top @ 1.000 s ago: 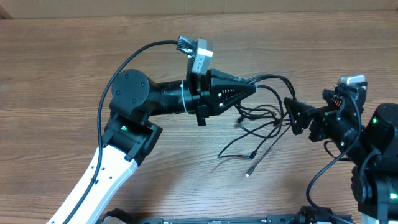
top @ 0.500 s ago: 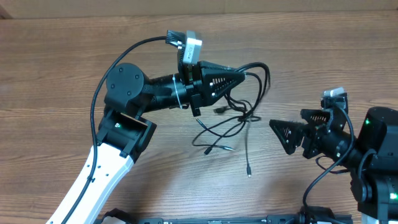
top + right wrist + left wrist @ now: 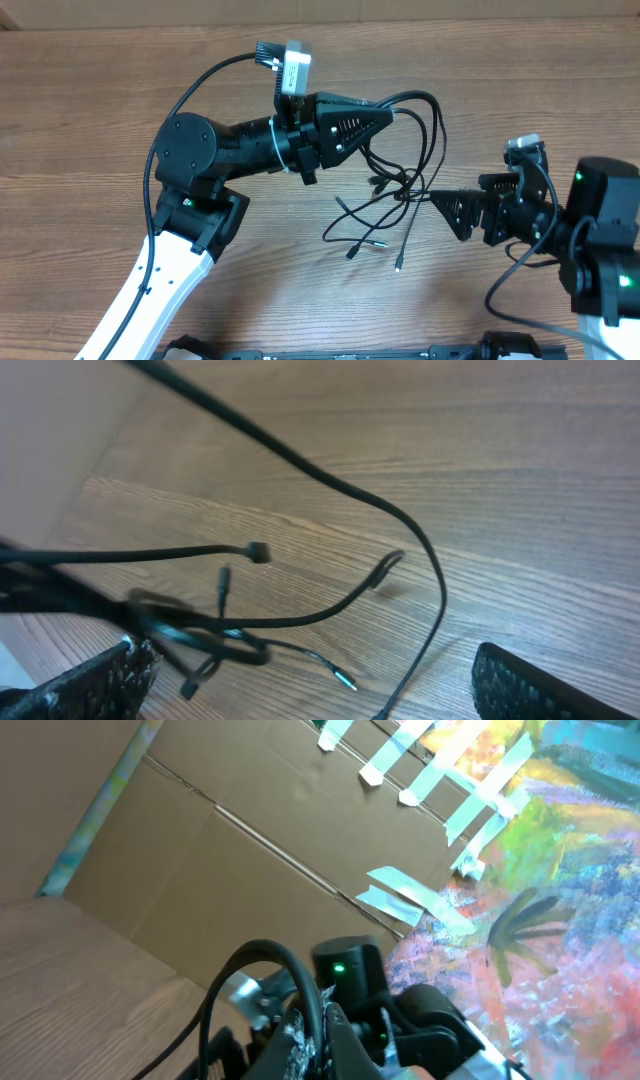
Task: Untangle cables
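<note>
Several thin black cables (image 3: 405, 190) hang in a tangle from my left gripper (image 3: 391, 113), which is shut on them. Loops arch up to the right of the fingers, and loose plug ends (image 3: 398, 266) hang above the wooden table (image 3: 90, 120). In the left wrist view the closed fingers (image 3: 335, 1042) pinch a black cable (image 3: 290, 965). My right gripper (image 3: 437, 200) stands open just right of the tangle, pointing at it. In the right wrist view, strands of the cables (image 3: 330, 490) and a metal-tipped plug (image 3: 345, 681) lie between its wide-apart fingers (image 3: 540, 685).
A cardboard wall (image 3: 300, 10) runs along the table's far edge. The left arm's own thick black cable (image 3: 190, 95) loops above its forearm. In the left wrist view the right arm's body (image 3: 430, 1025) shows behind the fingers, before cardboard and a painted sheet.
The left gripper has carried the cable bundle up and to the left. The right gripper has moved lower and to the left, and stays open.
</note>
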Motion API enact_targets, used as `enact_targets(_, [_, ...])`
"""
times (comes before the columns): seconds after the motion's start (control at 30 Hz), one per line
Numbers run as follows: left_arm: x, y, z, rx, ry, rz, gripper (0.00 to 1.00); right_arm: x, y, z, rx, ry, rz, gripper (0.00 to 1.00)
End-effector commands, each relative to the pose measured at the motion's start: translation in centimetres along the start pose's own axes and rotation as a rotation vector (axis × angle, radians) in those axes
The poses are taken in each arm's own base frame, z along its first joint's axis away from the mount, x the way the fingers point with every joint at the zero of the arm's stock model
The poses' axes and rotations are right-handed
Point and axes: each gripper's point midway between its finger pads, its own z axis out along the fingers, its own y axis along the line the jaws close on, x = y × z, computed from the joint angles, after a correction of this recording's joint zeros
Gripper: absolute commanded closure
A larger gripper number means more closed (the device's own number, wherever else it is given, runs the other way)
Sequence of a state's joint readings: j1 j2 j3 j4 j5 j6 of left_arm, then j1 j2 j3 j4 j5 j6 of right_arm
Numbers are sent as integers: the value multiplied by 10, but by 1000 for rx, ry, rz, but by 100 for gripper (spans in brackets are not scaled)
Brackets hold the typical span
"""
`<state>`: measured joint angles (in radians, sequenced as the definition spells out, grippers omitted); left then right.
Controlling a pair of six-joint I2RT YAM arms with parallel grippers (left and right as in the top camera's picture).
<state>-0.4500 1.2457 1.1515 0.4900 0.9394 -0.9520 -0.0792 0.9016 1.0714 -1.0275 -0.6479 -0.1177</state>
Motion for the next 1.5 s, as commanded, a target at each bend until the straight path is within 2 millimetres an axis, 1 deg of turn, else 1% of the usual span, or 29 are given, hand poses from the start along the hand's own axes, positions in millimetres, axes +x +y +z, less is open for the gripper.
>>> enact_targets(0.0, [-12,-19,-3,26,-27,-23,96,2,-8,9,-5,26,13,0])
enact_targets(0.07, [-16,-24,-3,42,-41,-39,93,4,-12,15,-7,46,28,0])
enact_targets(0.1, [-18,-27,-4,51,-46,-28,96,4,-13,16,-9,52,33,0])
enact_targets(0.17, [-21,-29,-4,58,-59,-11,96,4,-7,19,-58,58,3,0])
enact_targets(0.23, [-23,-28,-4,49,-75,-12,96,3,3,19,-125,55,-36,0])
enact_targets(0.33, [-28,-25,-4,33,-105,-13,96,4,6,19,-145,56,-56,0])
enact_targets(0.47, [-38,-19,-6,0,-161,-12,96,11,14,17,-194,67,-132,0])
enact_targets(0.63, [-39,-20,-4,3,-173,-57,96,7,13,18,-190,55,-144,0])
enact_targets(0.77, [-32,-27,3,26,-155,-71,96,-4,6,26,-184,31,-158,0])
enact_targets(1.0, [-22,-37,12,61,-128,-84,96,-26,-16,52,-177,6,-56,0])
enact_targets(1.07, [-19,-39,14,71,-118,-86,96,-36,-24,61,-176,-12,-14,0])
enact_targets(1.17, [-13,-43,17,85,-95,-97,96,-47,-30,68,-177,-42,9,0])
enact_targets(1.27, [-11,-46,19,92,-89,-99,96,-60,-32,73,-192,-79,32,0])
enact_targets(1.33, [-11,-46,19,93,-89,-99,96,-65,-35,76,-193,-92,61,0])
enact_targets(1.43, [-8,-49,21,105,-79,-101,96,-68,-39,80,-189,-96,66,0])
enact_targets(1.47, [-5,-53,23,115,-75,-102,96,-68,-45,83,-169,-95,91,0])
